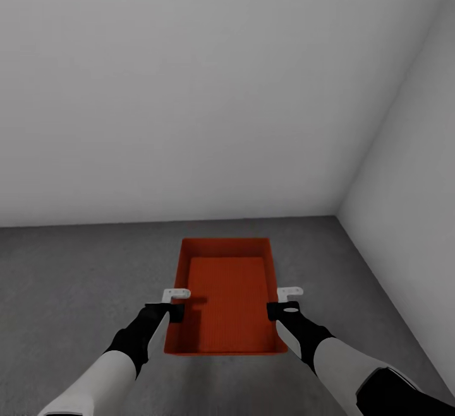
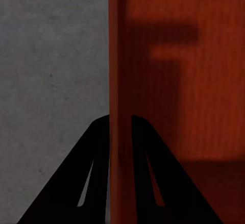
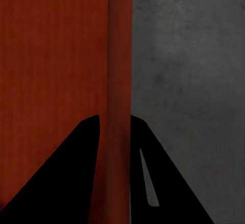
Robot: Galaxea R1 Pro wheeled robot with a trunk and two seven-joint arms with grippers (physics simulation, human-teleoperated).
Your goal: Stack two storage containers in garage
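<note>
Near the far corner, one storage container (image 1: 227,296) over grey floor (image 1: 63,277); left gripper (image 2: 120,127) and right gripper (image 3: 115,127) each clamp a side wall.

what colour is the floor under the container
Dark grey, mottled like concrete; the floor shows best in the right wrist view, beside the orange-red container.

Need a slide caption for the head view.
Both tools, left and right, clamp the orange-red container over grey floor.
</note>
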